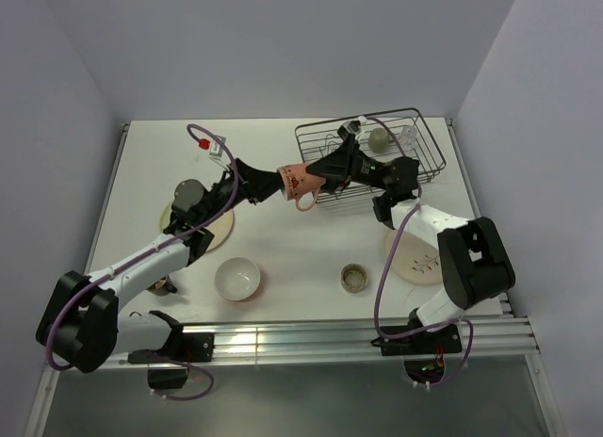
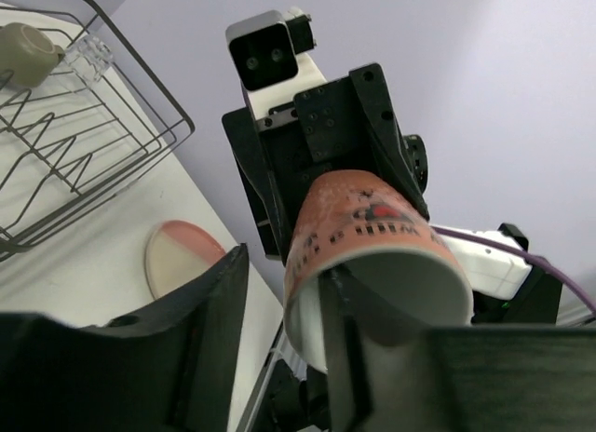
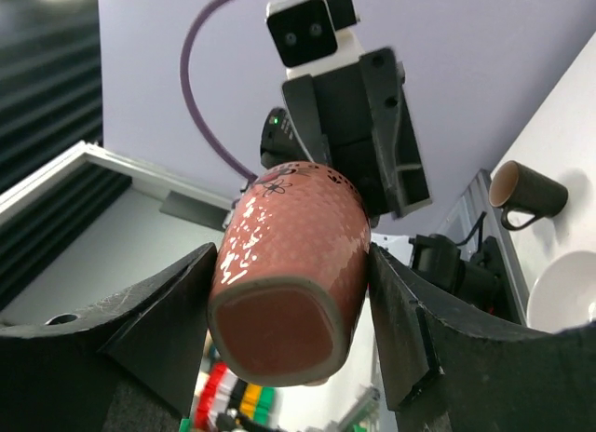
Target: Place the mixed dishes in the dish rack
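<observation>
Top external view shows a hand-over in mid-air. The pink mug (image 1: 300, 181) lies on its side above the counter (image 1: 301, 239), just off the 9 o'clock side of the dish rack (image 1: 429, 145). The left end effector (image 1: 273, 185) is at its mouth and the right end effector (image 1: 327, 176) at its base.

In the right wrist view, the right end effector (image 3: 291, 264) has a finger pressed against each side of the mug body, so it is clamped on it. In the left wrist view, the left end effector (image 2: 289, 292) stands apart. One finger reaches inside the mouth and the other shows a gap to the outer wall, so I judge that the right arm carries the weight.

Next, the left arm would need to back straight out toward 9 o'clock, so its inner finger clears the rim without levering the mug. The right arm could then carry the mug toward 3 o'clock, over the wire rim and down.

An olive cup (image 1: 379, 137) and a clear glass (image 1: 408, 133) sit toward the rack's 3 o'clock end, while the wavy dividers nearer 9 o'clock look open. The mug's handle juts toward 6 o'clock and could snag the top wire. The white bowl (image 1: 237, 277) lies well apart at 7 o'clock.
</observation>
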Robot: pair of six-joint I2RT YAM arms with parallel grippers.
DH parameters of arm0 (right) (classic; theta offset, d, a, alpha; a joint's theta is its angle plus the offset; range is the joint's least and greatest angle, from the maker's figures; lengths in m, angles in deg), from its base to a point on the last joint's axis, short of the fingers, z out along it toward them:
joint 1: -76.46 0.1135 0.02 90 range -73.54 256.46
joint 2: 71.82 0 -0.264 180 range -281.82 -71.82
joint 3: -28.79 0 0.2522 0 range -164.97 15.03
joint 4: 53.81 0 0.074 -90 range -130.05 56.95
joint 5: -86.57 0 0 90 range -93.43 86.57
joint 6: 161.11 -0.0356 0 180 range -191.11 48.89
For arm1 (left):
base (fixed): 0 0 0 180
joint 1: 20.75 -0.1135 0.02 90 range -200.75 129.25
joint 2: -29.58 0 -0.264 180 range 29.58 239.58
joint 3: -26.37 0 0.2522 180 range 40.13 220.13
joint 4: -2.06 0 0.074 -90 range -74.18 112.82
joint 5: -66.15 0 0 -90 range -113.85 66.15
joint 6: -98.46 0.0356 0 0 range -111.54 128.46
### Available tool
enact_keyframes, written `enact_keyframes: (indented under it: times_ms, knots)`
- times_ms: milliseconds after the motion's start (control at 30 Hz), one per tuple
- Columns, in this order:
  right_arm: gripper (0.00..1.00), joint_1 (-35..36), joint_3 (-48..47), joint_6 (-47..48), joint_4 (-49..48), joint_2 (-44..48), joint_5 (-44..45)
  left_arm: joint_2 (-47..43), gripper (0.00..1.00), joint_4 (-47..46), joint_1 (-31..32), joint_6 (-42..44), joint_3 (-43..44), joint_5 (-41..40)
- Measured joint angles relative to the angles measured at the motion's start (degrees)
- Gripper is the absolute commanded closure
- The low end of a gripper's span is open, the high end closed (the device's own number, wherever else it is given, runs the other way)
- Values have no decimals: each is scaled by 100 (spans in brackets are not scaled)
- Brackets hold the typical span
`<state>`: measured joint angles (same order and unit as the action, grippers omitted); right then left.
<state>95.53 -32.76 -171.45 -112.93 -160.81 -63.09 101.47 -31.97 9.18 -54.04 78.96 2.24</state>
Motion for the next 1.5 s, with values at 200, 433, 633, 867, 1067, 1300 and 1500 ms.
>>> enact_keyframes:
  times_ms: [200, 433, 633, 867, 1067, 1300, 1500]
  knots:
    - [91, 13, -109, 243, 0, -20, -229, -175, 38, 177, -50, 50, 2, -66]
    - [92, -245, -120, 704, 7, -20, -378, -538, 29, 754, -122, 337, 9, -72]
    - [93, -704, -184, 876, 33, -31, -426, -1003, 22, 1534, -188, 686, 4, -221]
    - [96, -1344, -422, 2214, 1530, 11, -647, -1744, 19, 2723, -304, 1266, -4, -739]
    - [96, -2009, -2516, 6675, 6430, -33, 251, -2293, 17, 3639, -334, 1746, -4, -1281]
    - [96, -2557, -4253, 9895, 9162, -719, 1749, -2785, 17, 4175, -348, 1991, -136, -1665]
    - [96, -2603, -4802, 11495, 10502, -1606, 2986, -3077, 17, 4415, -350, 2000, -466, -1825]
